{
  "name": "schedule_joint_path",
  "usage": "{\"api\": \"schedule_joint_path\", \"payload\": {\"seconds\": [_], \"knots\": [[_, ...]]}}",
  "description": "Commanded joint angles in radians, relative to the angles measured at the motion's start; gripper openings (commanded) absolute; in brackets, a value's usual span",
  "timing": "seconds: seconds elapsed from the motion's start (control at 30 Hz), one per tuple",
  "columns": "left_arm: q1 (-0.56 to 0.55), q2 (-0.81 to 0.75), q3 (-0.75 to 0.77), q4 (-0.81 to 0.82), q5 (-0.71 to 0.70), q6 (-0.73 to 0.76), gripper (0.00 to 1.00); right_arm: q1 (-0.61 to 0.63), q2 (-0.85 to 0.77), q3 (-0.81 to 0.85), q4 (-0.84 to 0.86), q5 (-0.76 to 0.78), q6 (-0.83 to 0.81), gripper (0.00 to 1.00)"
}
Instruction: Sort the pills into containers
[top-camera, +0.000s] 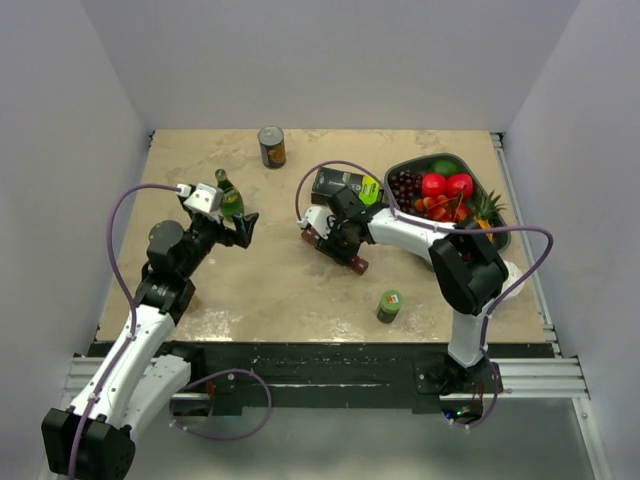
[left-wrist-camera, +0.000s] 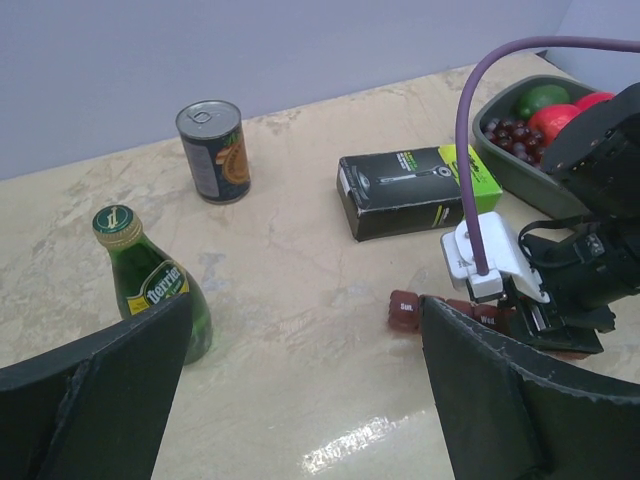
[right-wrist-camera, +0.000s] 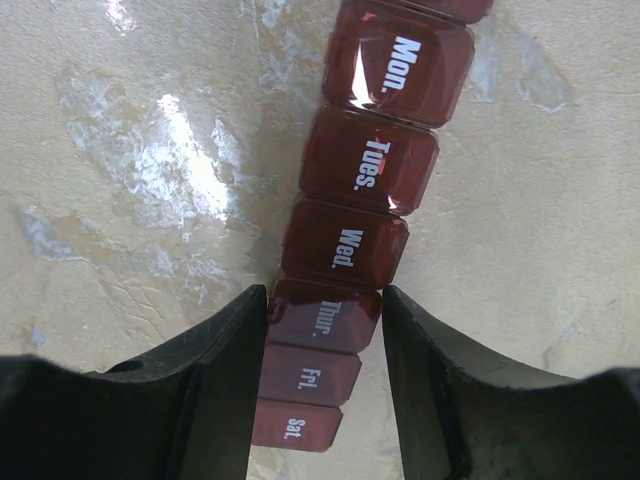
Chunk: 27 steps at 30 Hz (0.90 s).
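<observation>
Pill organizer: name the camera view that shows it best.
Right wrist: the maroon pill organizer fills the frame, day labels Mon. to Sat. legible, jaws clamping Thur. Top external shows only its ends beneath the right gripper; left wrist, a few compartments.

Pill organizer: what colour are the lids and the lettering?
The pill organizer is translucent maroon with white day labels; this shows best in the right wrist view.

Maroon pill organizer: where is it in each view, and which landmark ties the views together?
Top external: maroon pill organizer at table centre, mostly under the right gripper.
Left wrist: maroon pill organizer low, right of centre, partly behind that gripper.
Right wrist: maroon pill organizer runs down the middle, day labels readable.
Shared landmark: right gripper, fingers flanking the Thur. compartment.
</observation>
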Motion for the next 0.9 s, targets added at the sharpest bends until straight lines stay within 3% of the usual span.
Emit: {"api": "schedule_joint_path", "payload": {"seconds": [0.0,0.37,0.67,0.73,0.77,0.8,0.87], "knots": [[-0.006,-0.011,0.006,0.062,0.019,0.019,1.0,0.016,0.021,0.027,-0.017,-0.031,-0.009,0.43],[-0.006,-0.034,0.001,0.07,0.021,0.037,1.0,0.159,0.04,0.053,-0.064,-0.088,-0.119,0.28],[-0.006,-0.056,-0.016,0.093,0.07,0.054,1.0,0.268,0.076,0.127,-0.141,-0.14,-0.193,0.3],[-0.006,-0.056,-0.017,0.093,0.076,0.057,1.0,0.268,0.083,0.145,-0.156,-0.138,-0.198,0.43],[-0.006,-0.057,-0.017,0.093,0.081,0.057,1.0,0.268,0.079,0.152,-0.175,-0.143,-0.204,0.53],[-0.006,-0.058,-0.019,0.094,0.084,0.059,1.0,0.268,0.071,0.159,-0.184,-0.148,-0.217,0.72],[-0.006,-0.054,-0.019,0.096,0.102,0.062,1.0,0.268,0.036,0.158,-0.202,-0.152,-0.231,0.86]]}}
